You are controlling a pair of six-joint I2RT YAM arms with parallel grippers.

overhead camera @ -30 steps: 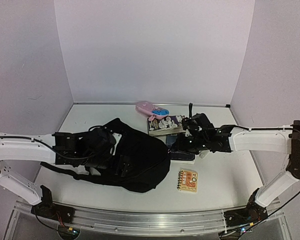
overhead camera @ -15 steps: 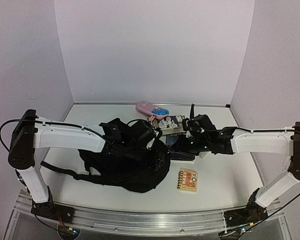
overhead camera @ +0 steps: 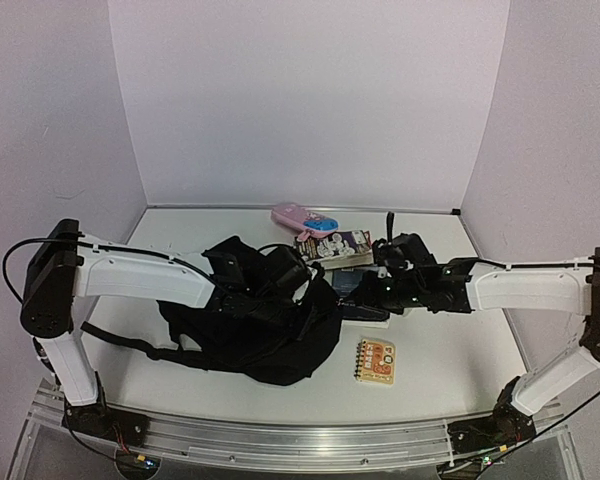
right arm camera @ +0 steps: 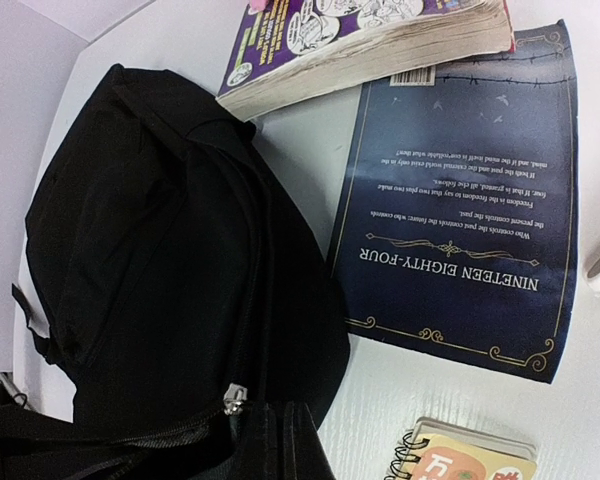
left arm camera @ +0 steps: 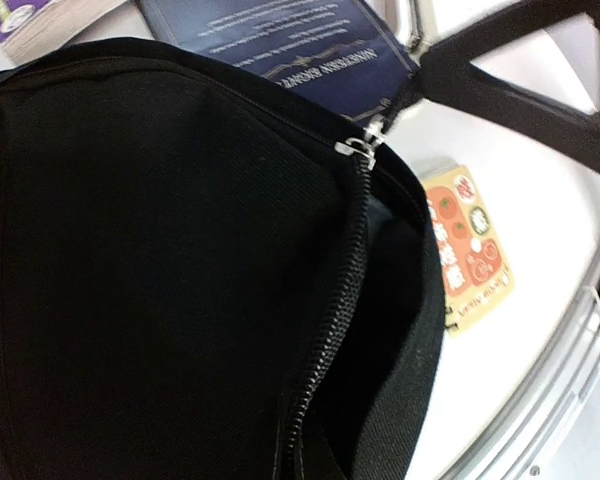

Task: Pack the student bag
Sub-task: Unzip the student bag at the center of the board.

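The student bag (overhead camera: pixel 250 340) is a soft black backpack lying flat mid-table, and it fills the left wrist view (left arm camera: pixel 160 250). Its zip stands partly open with the silver slider (left arm camera: pixel 358 147) at the right end. My left gripper (overhead camera: pixel 302 290) lies across the bag's right part. Its fingers are hidden in the wrist view and it appears shut on the black fabric by the opening. My right gripper (overhead camera: pixel 348 292) meets the bag's right edge. In its own view it (right arm camera: pixel 275 445) is shut right beside the slider (right arm camera: pixel 233 400), seemingly on the zipper pull.
A dark-blue book (right arm camera: pixel 460 210) lies just right of the bag, partly under a purple paperback (overhead camera: pixel 332 247). An orange spiral notepad (overhead camera: pixel 376 360) sits nearer the front. A pink pencil case (overhead camera: pixel 302 217) lies by the back wall. The metal rail (overhead camera: pixel 280 440) runs along the near edge.
The left arm swung from the bag's left side across to its right end, then its jaws closed. The bag kept nearly the same shape. The right arm barely shifted.
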